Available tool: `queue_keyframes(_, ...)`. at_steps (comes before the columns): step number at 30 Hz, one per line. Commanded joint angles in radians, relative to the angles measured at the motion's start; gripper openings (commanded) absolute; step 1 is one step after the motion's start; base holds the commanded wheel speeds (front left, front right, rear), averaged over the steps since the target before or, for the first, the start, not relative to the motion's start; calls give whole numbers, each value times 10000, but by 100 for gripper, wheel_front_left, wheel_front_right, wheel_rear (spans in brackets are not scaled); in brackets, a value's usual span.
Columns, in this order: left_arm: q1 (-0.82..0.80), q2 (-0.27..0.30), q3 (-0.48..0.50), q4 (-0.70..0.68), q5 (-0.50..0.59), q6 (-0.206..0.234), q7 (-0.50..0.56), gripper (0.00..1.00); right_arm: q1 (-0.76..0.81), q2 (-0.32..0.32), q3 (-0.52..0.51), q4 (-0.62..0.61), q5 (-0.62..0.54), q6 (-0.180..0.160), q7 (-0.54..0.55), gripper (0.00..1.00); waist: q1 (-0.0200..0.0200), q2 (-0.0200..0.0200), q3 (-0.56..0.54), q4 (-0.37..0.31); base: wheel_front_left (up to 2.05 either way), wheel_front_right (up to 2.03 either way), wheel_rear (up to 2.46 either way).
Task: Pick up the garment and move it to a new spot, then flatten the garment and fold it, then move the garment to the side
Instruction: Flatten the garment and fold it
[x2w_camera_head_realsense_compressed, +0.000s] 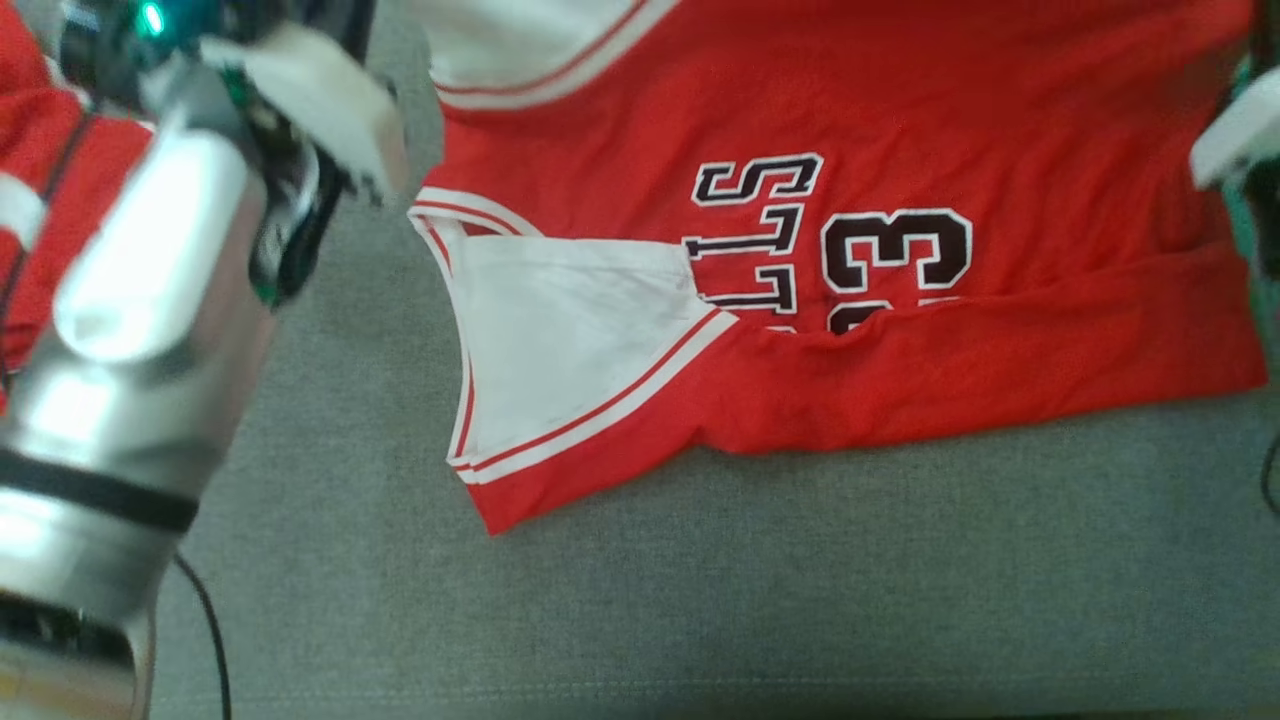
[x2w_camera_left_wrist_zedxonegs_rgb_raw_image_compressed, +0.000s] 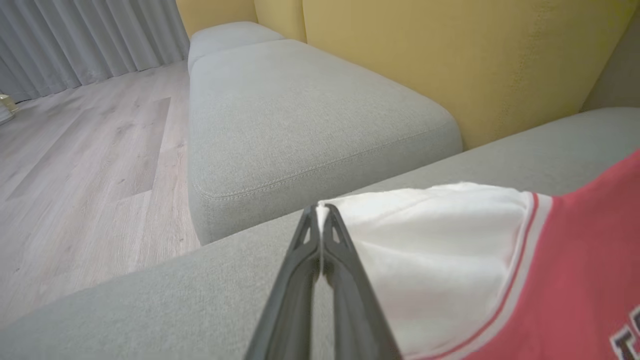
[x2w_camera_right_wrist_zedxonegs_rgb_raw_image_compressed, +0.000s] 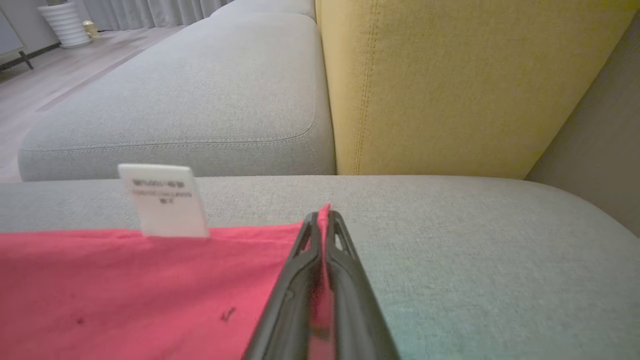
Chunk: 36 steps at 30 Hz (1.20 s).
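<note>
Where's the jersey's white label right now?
Right wrist view: the label stands up from the jersey edge, left of the right gripper, with the grey sofa behind.

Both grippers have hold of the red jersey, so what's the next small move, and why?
Probably pull both arms gently apart, then lay the jersey flat on the sofa. The left gripper has its jaws shut on the white panel, the right gripper on a red corner, and a red fold covers the bottom of the number.
</note>
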<state>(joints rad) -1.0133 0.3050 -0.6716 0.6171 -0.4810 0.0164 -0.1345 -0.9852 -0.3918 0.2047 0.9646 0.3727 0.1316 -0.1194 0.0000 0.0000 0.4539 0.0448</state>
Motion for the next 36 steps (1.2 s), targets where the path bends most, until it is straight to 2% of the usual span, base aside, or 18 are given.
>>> queue_keyframes(1, 91, 565, 245, -341, 16, -22, -73, 0, 448, -152, 241, -269, 148, -9, -115, 0, 0, 0, -329, 42, 0, 0, 0)
queue_keyframes(5, 1015, 986, -7, -1066, -27, -92, 211, 0, 1160, -421, 768, -468, 595, -9, 161, 0, 0, 0, -861, 87, 0, 0, 0)
queue_keyframes(11, 2554, 1841, -177, -2889, -255, 172, 988, 0, 2249, -1160, 1447, -1081, 1336, -9, 964, 0, 0, 0, -1542, 176, 0, 0, 0)
queue_keyframes(15, 3850, 2630, -478, -4578, -472, 379, 2017, 0, 3164, -1784, 1967, -1785, 1988, -9, 1973, 0, 0, 0, -1967, 205, 0, 0, 0)
queue_keyframes(21, 5098, 3353, -859, -6120, -937, 476, 3207, 0, 4007, -2497, 2293, -2738, 2655, -9, 3149, 0, 0, 0, -2229, 174, 0, 0, 0)
queue_keyframes(27, 5686, 3634, -1247, -6589, -1096, 497, 3859, 0, 4673, -2966, 2482, -3474, 3017, -9, 4137, 0, 0, 0, -2288, 134, 0, 0, 0)
queue_keyframes(31, 5863, 3562, -1506, -6413, -1109, 420, 3983, 0, 5041, -3050, 2486, -3671, 3218, -9, 4803, 0, 0, 0, -2309, 82, 0, 0, 0)
queue_keyframes(32, 5867, 3563, -1563, -6330, -1018, 436, 3966, 39, 5123, -3037, 2480, -3716, 3258, -9, 4991, 92, 0, 0, -2325, 65, 0, 0, 0)
queue_keyframes(33, 5870, 3548, -1602, -6245, -943, 458, 3922, 95, 5187, -3017, 2426, -3771, 3327, -9, 5139, 100, 0, 0, -2340, 47, 0, 0, 0)
queue_keyframes(34, 5879, 3513, -1610, -6164, -915, 494, 3866, 100, 5228, -3001, 2349, -3853, 3367, -9, 5194, 100, 0, 0, -2355, 34, 0, 0, 0)
queue_keyframes(36, 5888, 3467, -1585, -6078, -903, 559, 3787, 100, 5239, -2998, 2239, -3951, 3363, -9, 5153, 100, 0, 0, -2379, 20, 0, 0, 0)
